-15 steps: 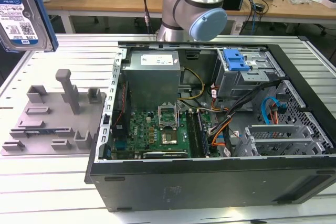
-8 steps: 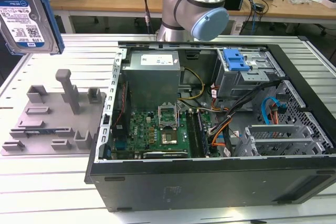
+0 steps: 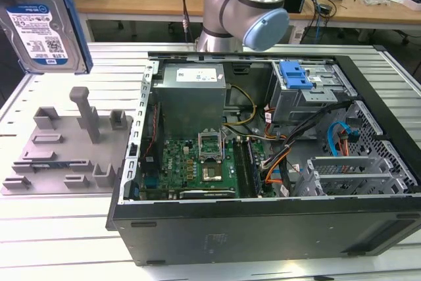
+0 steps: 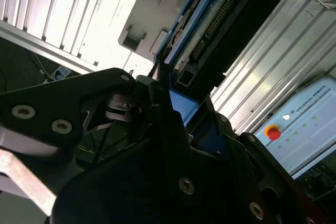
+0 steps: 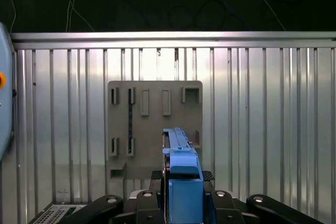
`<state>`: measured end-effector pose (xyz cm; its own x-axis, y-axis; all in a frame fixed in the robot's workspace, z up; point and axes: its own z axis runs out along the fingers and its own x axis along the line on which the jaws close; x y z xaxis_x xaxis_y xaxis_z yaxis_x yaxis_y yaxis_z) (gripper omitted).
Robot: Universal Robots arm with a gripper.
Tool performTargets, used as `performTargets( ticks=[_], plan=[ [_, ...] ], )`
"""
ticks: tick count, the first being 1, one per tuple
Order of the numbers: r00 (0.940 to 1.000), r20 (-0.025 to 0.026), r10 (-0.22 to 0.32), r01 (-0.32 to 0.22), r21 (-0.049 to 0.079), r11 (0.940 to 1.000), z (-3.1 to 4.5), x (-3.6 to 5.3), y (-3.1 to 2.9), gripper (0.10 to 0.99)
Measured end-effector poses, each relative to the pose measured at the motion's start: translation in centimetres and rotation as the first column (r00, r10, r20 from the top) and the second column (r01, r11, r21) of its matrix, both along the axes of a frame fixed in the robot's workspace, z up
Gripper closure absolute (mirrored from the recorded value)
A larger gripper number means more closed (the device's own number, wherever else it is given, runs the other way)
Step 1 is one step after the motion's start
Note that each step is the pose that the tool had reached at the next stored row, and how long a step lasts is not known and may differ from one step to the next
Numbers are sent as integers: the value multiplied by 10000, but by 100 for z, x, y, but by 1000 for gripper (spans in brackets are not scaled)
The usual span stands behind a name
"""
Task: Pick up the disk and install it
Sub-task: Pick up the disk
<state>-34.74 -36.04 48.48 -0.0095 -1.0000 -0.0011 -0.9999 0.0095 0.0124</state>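
Carrying is the step in hand: the gripper (image 5: 182, 180) clamps the disk (image 3: 43, 21) by its blue carrier, above the grey tray (image 3: 39, 156), well apart from the open computer case (image 3: 263, 228), not yet installed.

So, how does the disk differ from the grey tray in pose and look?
The disk hangs in the air on edge; the grey tray lies flat on the table. The disk is silver-grey with a white-and-blue label and a blue frame; the grey tray is plain grey with upright posts. Both are outside the computer case, at the exterior view's left of it.
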Motion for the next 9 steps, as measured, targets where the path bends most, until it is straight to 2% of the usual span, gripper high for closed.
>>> performTargets(
  ticks=[8, 9],
  plan=[
    [10000, 0, 1, -1, 0, 10000, 9, 190, -143, 718],
    [10000, 1, 0, 0, 1, 10000, 10, 235, -178, 718]
  ],
)
